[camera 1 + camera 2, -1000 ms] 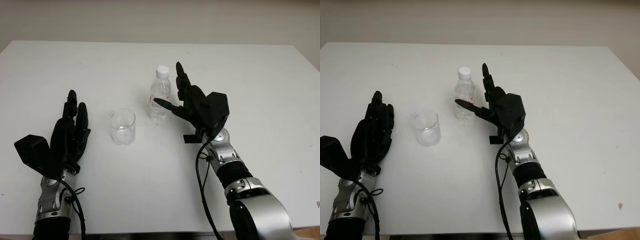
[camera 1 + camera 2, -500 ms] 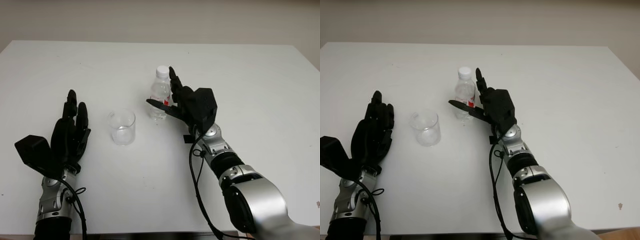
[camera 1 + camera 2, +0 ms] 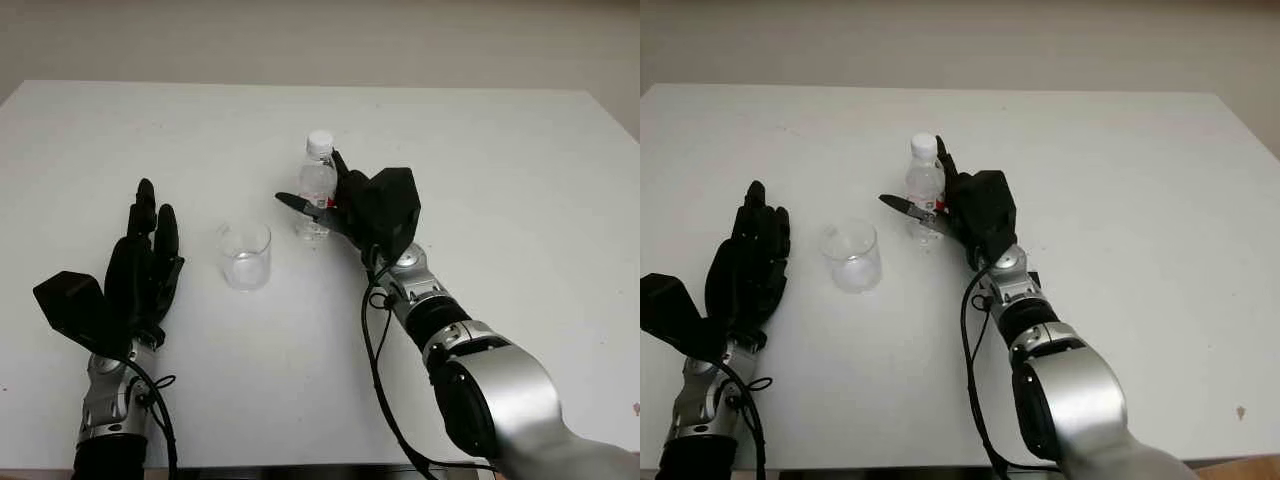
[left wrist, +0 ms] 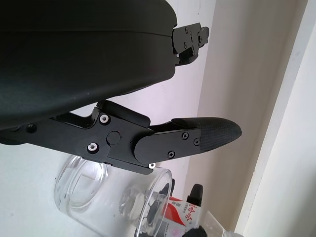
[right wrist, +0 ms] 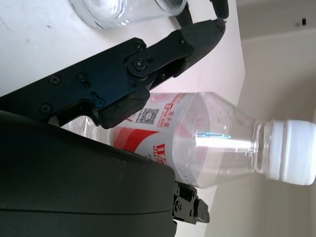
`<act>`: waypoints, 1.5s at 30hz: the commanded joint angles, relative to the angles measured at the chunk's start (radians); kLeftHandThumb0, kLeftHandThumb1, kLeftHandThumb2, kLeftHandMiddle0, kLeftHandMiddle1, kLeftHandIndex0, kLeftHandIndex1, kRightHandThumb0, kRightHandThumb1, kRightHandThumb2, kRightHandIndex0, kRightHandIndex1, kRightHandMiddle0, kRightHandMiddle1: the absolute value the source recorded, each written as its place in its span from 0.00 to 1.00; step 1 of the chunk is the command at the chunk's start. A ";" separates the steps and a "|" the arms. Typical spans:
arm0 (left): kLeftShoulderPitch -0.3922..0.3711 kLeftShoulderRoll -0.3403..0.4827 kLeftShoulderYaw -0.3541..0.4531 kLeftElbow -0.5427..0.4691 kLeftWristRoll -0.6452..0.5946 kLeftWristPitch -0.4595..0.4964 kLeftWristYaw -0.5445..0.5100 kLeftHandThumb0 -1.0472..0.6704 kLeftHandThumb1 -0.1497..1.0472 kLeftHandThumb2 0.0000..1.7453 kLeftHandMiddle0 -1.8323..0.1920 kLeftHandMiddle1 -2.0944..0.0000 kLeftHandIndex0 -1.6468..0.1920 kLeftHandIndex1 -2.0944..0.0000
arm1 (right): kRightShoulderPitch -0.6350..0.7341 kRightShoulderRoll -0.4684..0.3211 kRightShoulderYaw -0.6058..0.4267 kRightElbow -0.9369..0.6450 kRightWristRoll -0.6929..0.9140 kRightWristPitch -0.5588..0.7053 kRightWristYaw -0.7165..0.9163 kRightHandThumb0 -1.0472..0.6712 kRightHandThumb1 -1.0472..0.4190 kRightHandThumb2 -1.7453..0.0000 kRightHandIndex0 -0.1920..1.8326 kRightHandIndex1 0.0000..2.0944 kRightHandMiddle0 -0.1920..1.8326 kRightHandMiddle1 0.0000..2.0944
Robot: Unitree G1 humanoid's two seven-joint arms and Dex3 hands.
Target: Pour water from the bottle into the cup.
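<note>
On the white table [image 3: 520, 170] the capped bottle [image 3: 317, 186] stands upright just right of the empty cup [image 3: 245, 254], the right hand [image 3: 340, 205] set around its body with fingers not yet clamped, holding nothing, while the left hand [image 3: 145, 262] is open, left of the cup.

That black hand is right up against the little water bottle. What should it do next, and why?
Probably close its fingers on the bottle. The right hand already has the bottle between its thumb and fingers, yet the bottle stands upright on the table with its white cap on, and the cup waits beside it. The left hand is open beyond the cup.
</note>
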 commanded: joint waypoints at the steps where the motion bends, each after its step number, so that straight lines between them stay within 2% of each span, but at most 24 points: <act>1: 0.014 -0.008 -0.001 -0.007 0.002 -0.008 0.003 0.20 1.00 0.30 0.99 0.98 0.98 0.97 | -0.041 0.008 -0.003 0.014 -0.010 0.005 -0.051 0.20 0.14 0.97 0.14 0.09 0.13 0.12; 2: 0.016 -0.009 0.000 -0.009 0.001 -0.008 0.003 0.20 1.00 0.29 0.99 0.98 0.99 0.98 | -0.046 0.009 -0.002 0.021 -0.016 0.012 -0.073 0.27 0.12 0.97 0.18 0.34 0.14 0.41; 3: 0.018 -0.011 0.001 -0.011 -0.003 -0.008 0.002 0.20 1.00 0.29 0.99 0.98 0.99 0.98 | -0.050 0.009 0.000 0.028 -0.022 0.019 -0.089 0.32 0.10 0.97 0.23 0.66 0.17 0.71; 4: 0.020 -0.013 0.002 -0.015 -0.005 -0.009 0.003 0.20 1.00 0.29 0.99 0.98 0.99 0.98 | -0.053 0.008 0.002 0.034 -0.026 0.025 -0.094 0.34 0.08 0.96 0.30 0.82 0.22 0.85; 5: 0.022 -0.015 0.003 -0.017 -0.006 -0.009 0.005 0.20 1.00 0.29 0.99 0.98 0.99 0.98 | -0.055 0.007 0.003 0.037 -0.029 0.030 -0.097 0.34 0.05 0.96 0.41 0.92 0.29 0.94; 7: 0.025 -0.015 0.005 -0.020 -0.008 -0.010 0.002 0.20 1.00 0.28 0.99 0.98 0.99 0.98 | -0.058 0.005 0.009 0.041 -0.040 0.038 -0.098 0.33 0.02 0.96 0.51 0.98 0.37 0.98; 9: 0.027 -0.014 0.006 -0.017 -0.009 -0.016 -0.003 0.20 1.00 0.28 1.00 0.98 1.00 0.98 | -0.058 0.002 0.020 0.042 -0.057 0.037 -0.100 0.33 0.00 0.92 0.63 0.99 0.49 1.00; 12: 0.028 -0.011 0.005 -0.018 -0.004 -0.010 0.003 0.20 1.00 0.29 1.00 0.98 0.99 0.98 | -0.052 -0.001 0.045 0.042 -0.094 0.016 -0.134 0.35 0.00 0.88 0.72 1.00 0.59 1.00; 13: 0.028 -0.011 0.005 -0.017 -0.005 -0.009 0.003 0.20 1.00 0.28 1.00 0.97 0.99 0.98 | -0.049 -0.002 0.055 0.041 -0.107 0.004 -0.145 0.37 0.00 0.85 0.78 1.00 0.66 1.00; 15: 0.027 -0.010 0.004 -0.015 -0.003 -0.009 0.003 0.20 1.00 0.28 0.99 0.97 0.99 0.97 | -0.044 -0.004 0.061 0.041 -0.120 -0.013 -0.154 0.39 0.00 0.82 0.84 1.00 0.73 1.00; 18: 0.023 -0.010 0.006 -0.008 -0.003 -0.013 0.004 0.20 1.00 0.28 0.99 0.97 0.99 0.97 | -0.040 -0.005 0.064 0.042 -0.127 -0.032 -0.160 0.40 0.00 0.81 0.86 1.00 0.77 1.00; 24: 0.016 -0.010 0.006 -0.005 -0.004 -0.007 0.007 0.20 1.00 0.28 0.99 0.97 0.99 0.97 | -0.043 -0.008 0.057 0.042 -0.125 -0.033 -0.185 0.40 0.00 0.82 0.88 1.00 0.79 1.00; 33: 0.012 -0.009 0.008 0.000 -0.012 -0.010 -0.004 0.20 1.00 0.28 0.99 0.97 0.99 0.97 | -0.082 -0.065 0.129 0.034 -0.227 -0.076 -0.265 0.39 0.00 0.80 0.84 1.00 0.74 1.00; 38: 0.011 -0.007 0.003 0.002 -0.002 -0.015 0.000 0.20 1.00 0.29 0.99 0.97 0.98 0.97 | -0.123 -0.119 0.224 0.031 -0.352 -0.113 -0.351 0.40 0.00 0.79 0.79 1.00 0.66 1.00; 45: 0.011 -0.006 0.000 -0.001 0.003 -0.010 0.000 0.20 1.00 0.30 0.99 0.97 0.99 0.97 | -0.183 -0.175 0.403 0.035 -0.573 -0.103 -0.511 0.36 0.00 0.84 0.76 1.00 0.58 1.00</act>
